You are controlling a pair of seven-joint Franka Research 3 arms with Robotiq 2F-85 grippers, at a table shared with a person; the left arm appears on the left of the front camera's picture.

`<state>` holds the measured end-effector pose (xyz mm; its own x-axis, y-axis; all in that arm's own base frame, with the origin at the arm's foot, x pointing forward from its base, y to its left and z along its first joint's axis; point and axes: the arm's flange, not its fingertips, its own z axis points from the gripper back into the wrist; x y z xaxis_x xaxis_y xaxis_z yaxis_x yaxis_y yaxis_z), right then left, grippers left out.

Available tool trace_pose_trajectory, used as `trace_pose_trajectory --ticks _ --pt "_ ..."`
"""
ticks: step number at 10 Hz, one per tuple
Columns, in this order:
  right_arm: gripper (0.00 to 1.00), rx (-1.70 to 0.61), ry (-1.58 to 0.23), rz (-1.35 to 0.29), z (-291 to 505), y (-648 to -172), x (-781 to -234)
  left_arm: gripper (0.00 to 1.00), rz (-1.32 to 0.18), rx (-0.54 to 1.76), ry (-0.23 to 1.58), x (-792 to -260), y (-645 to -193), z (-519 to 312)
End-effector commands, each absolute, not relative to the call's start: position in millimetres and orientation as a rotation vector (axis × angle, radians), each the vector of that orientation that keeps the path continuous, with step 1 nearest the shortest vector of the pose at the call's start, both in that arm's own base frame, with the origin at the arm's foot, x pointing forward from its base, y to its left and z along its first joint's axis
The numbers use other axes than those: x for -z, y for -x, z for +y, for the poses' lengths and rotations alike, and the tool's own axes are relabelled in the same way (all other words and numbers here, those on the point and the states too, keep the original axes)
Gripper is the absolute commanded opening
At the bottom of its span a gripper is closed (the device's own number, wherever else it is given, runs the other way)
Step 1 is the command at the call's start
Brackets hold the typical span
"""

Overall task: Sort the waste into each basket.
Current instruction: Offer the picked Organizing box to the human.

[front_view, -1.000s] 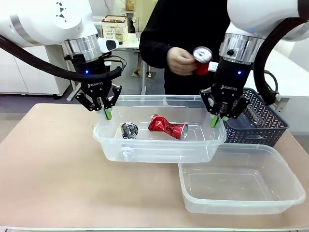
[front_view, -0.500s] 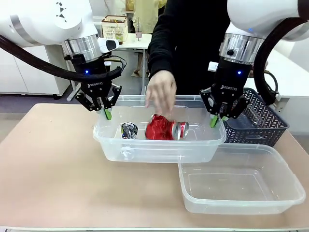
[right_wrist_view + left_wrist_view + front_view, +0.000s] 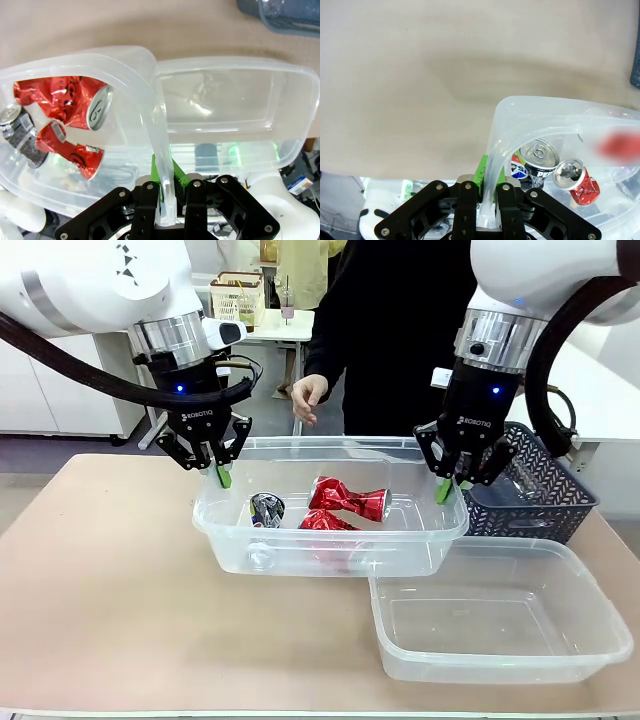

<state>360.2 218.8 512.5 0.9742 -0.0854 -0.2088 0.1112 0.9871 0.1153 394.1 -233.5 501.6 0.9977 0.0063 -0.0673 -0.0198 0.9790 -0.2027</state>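
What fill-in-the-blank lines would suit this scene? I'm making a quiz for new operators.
The left hand and right hand are both shut on the can tub's ____. That tub holds ____ cans. The silver can lies nearer the ____ hand. The lattice basket stands on the robot's ____ side.
Missing: rim; three; left; right.

Black, green-padded left pincer (image 3: 224, 478) and right pincer (image 3: 444, 491).

Pale tan bench (image 3: 100, 580); far tub (image 3: 228, 538) colourless and see-through, showing a shiny red can (image 3: 350, 500), a second red can (image 3: 325, 523) and a silver-and-black can (image 3: 267, 509); near tub (image 3: 500, 672) equally clear; dark blue-grey lattice basket (image 3: 545, 495) at right; left gripper (image 3: 224, 478) and right gripper (image 3: 445, 490) black with green pads; person's sleeve (image 3: 330, 330) black.
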Motion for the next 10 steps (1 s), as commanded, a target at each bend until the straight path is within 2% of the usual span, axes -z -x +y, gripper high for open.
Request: trace_pose_trajectory --ticks 1,5,6,8,10 --pt "0.05 0.090 -0.135 0.203 216.3 -358.2 -514.0 0.06 0.064 -0.017 0.215 -507.4 -395.9 -234.0" --pt "0.05 0.090 -0.135 0.203 216.3 -358.2 -514.0 0.06 0.066 -0.013 0.205 -501.6 -394.1 -233.5" --pt "0.05 0.099 -0.127 0.205 218.8 -360.2 -512.5 0.06 0.004 -0.033 0.188 -516.1 -403.6 -230.5" --pt "0.05 0.031 -0.096 0.208 249.7 -422.2 -525.0 0.06 -0.074 -0.071 0.208 -540.4 -446.4 -224.8" --pt "0.05 0.026 -0.099 0.230 267.1 -472.6 -522.2 0.06 -0.090 -0.100 0.210 -547.9 -477.6 -225.4"
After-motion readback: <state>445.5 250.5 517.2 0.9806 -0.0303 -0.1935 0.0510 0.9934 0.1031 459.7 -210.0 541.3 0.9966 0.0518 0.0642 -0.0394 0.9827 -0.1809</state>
